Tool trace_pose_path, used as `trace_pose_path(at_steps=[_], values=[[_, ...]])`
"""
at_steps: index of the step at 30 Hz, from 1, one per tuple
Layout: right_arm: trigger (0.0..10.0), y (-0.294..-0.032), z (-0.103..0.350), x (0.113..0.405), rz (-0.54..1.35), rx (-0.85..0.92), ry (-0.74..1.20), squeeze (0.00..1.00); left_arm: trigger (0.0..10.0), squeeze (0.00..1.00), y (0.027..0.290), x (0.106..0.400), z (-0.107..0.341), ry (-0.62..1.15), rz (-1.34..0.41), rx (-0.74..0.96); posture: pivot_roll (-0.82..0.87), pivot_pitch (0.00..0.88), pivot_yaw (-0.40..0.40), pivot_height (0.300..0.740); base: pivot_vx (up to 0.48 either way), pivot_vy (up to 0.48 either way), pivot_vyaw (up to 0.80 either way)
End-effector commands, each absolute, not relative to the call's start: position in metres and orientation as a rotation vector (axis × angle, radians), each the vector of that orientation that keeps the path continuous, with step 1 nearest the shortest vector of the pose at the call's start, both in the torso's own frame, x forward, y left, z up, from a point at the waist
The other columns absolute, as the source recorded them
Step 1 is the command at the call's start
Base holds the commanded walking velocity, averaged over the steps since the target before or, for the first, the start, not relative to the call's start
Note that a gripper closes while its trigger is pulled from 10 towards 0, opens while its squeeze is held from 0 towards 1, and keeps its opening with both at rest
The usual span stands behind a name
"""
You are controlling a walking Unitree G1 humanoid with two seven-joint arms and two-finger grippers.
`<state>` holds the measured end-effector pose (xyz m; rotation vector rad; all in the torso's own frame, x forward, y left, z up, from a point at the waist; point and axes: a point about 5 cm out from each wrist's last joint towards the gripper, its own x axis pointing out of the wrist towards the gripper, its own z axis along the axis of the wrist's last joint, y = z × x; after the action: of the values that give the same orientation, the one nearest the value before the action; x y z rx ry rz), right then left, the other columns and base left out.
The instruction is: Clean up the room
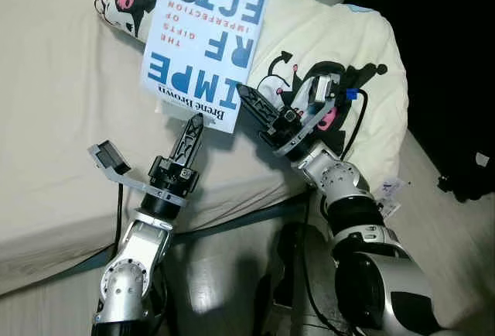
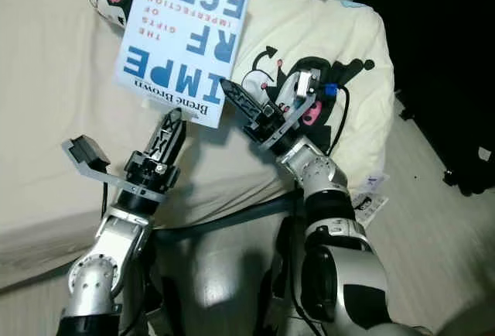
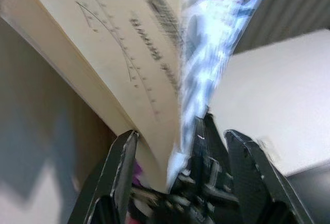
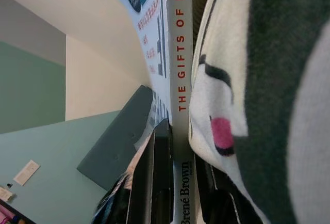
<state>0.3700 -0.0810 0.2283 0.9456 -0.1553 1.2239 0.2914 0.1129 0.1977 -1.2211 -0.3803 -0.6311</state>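
Bed (image 1: 54, 119): cream sheet, seen from above, its near edge crossing the lower left of the head views.

Left gripper (image 1: 192, 128): raised over the bed's near edge, black fingers pointed up at the lower corner of the book. In the left wrist view the fingers (image 3: 119, 180) are seen spread, with the book's page block and cover set between them; firm contact cannot be told through the blur.

Book (image 1: 203, 38): white and blue paperback, title printed in large blue letters, author's name along the lower edge. It is held up above the bed, tilted, cover facing the camera, between the two grippers.

Right gripper (image 1: 257, 110): reached in from the right at the book's lower right corner. In the right wrist view the fingers (image 4: 154, 182) are seen pressed on either side of the spine, pinching the book.

Pillow (image 1: 340, 57): pale yellow, printed with black and pink cartoon figures, lying near the bed's right edge behind the book and right gripper.
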Motion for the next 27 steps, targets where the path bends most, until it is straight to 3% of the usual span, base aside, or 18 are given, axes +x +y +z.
trace_pose_path(at_steps=[1,9,27], values=[[0.0,-0.053,0.225,0.356,1.419,0.932,-0.076,0.0,10.0,0.0,0.094,0.289,0.19,-0.35,-0.616,-1.302,0.08,0.385,-0.08,0.52,0.0,0.0,0.0],[0.0,-0.051,0.227,0.354,1.434,0.932,-0.08,0.0,10.0,0.0,0.079,0.298,0.164,-0.172,-0.496,-1.208,0.08,0.388,-0.076,0.52,0.0,0.0,0.0],[0.0,-0.05,0.231,0.35,1.462,0.929,-0.089,0.0,10.0,0.0,0.103,0.314,0.172,-0.278,-0.368,-1.305,0.08,0.376,-0.072,0.52,0.0,0.0,0.0]])
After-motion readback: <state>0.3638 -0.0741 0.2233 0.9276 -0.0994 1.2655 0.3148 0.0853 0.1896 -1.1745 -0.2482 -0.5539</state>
